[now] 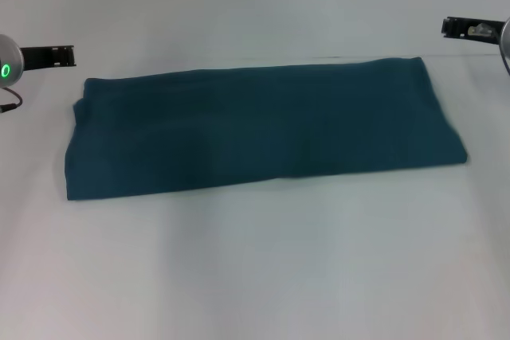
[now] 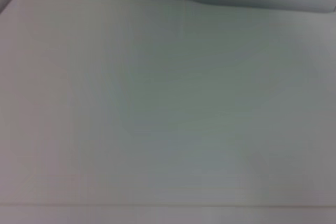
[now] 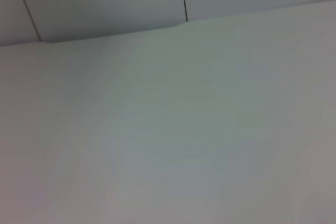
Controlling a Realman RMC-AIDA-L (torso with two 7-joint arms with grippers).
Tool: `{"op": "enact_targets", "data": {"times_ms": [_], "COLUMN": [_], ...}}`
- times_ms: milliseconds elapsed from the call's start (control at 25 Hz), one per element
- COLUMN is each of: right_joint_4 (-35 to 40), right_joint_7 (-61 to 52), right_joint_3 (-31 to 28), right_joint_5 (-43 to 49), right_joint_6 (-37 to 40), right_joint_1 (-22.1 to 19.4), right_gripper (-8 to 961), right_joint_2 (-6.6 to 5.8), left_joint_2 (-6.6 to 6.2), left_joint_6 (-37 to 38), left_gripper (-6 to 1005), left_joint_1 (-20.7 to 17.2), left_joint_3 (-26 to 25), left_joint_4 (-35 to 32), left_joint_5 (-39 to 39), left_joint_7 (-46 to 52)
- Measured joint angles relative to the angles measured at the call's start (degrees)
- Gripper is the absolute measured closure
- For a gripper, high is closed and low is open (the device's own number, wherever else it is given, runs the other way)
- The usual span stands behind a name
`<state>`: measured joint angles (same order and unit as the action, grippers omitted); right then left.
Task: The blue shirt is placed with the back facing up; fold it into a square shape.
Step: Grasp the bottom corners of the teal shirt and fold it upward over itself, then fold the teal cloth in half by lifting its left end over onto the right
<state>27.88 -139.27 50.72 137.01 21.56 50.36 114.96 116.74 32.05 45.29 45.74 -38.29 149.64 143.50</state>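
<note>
Lying folded, blue shirt (image 1: 263, 129) (lettering hidden)

Worktop (image 1: 255, 276): pale, plain, flat surface filling the head view; both wrist views show only bare stretches of it.
On it: the blue shirt (image 1: 263, 129), the only thing lying there.
Shirt's lie: flat, folded into a long band running left to right, plain side up.

Blue shirt (image 1: 263, 129) on table (image 1: 255, 276), centre; grippers apart at sides.
</note>
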Motion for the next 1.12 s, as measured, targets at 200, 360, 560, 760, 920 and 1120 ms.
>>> {"op": "enact_targets", "data": {"times_ms": [200, 360, 560, 760, 920, 1120], "right_joint_4": [-0.68, 1.38, 9.27, 10.94, 7.06, 4.72], "right_joint_7": [-1.01, -3.38, -0.60, 6.36, 10.99, 13.41], "right_joint_3": [-0.67, -4.27, -7.74, -10.03, -15.66, -22.07], "right_joint_5": [0.34, -0.51, -9.72, -27.12, -35.70, -37.53], "right_joint_6": [0.57, 7.02, 19.98, 36.11, 49.36, 59.47], "right_joint_1": [0.45, -1.14, -8.63, -17.80, -22.91, -27.12], "right_gripper": [732, 569, 341, 229, 210, 205], "right_joint_2": [-2.28, -4.04, -2.81, -2.62, -3.03, -3.08], "left_joint_2": [0.22, 0.36, 0.64, 0.13, -0.16, -0.92], "left_joint_6": [-1.81, -1.61, 3.87, 16.73, 28.71, 43.26], "left_gripper": [900, 680, 407, 263, 185, 131], "left_joint_1": [0.45, -1.01, -6.29, -11.17, -13.41, -16.57], "left_joint_3": [-0.31, -0.72, -0.55, -2.48, -10.34, -21.58], "left_joint_4": [0.40, -1.29, -7.22, -10.38, -8.90, -3.79], "left_joint_5": [-0.07, -1.88, -12.79, -24.43, -31.32, -35.10], "left_joint_7": [0.11, 1.18, 1.06, 0.12, -0.11, 1.66]}}
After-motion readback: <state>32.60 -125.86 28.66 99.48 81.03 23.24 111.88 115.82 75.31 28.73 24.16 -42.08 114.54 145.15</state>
